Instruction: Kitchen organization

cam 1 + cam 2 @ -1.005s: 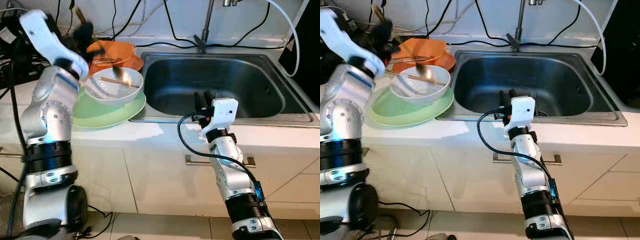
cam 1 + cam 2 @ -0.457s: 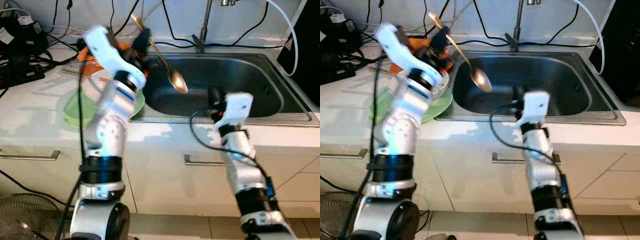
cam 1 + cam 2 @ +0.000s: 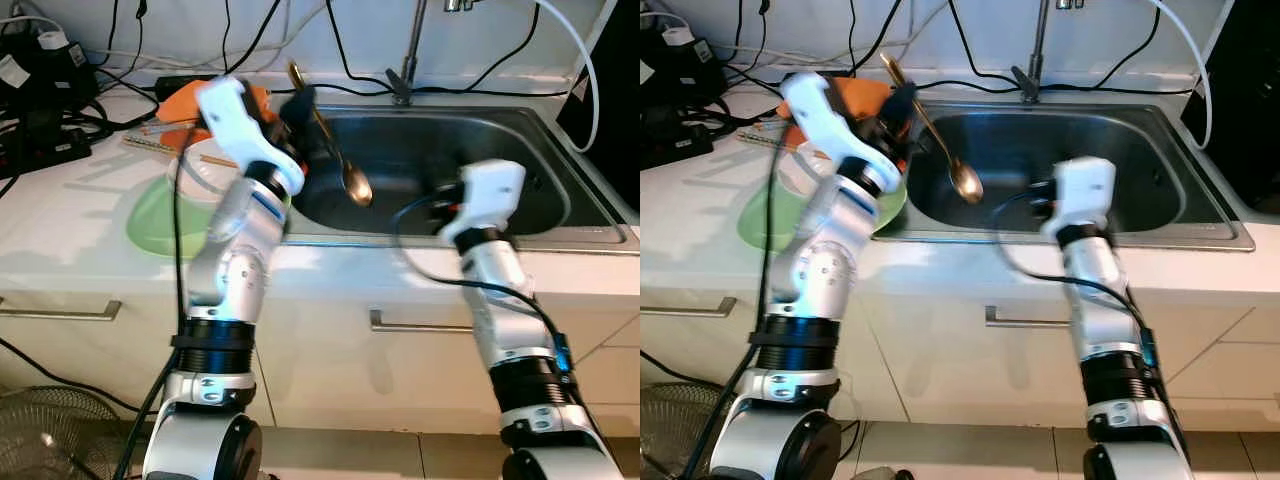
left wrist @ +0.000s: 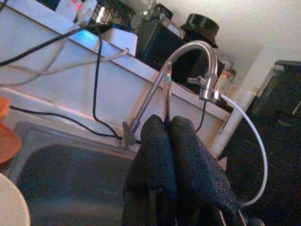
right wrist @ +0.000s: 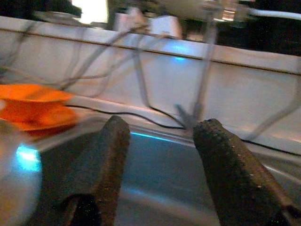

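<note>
Your left end effector [image 3: 303,108] is pinched on the spoon [image 3: 335,152], 2 fingers pressed together, bowl hanging over the sink's [image 3: 520,130] left edge. Your right end effector [image 5: 160,160], fingers spread, hovers at the sink's front rim.

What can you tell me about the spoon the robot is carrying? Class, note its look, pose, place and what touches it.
The spoon is long, slender and golden, apparently shiny metal. Its oval bowl hangs low over the left part of the steel sink, while the handle slants up and back toward the counter's rear edge. The left hand is shut on the handle about midway, its black fingers pressed together around it. Nothing else touches it; it is held in the air.
</note>
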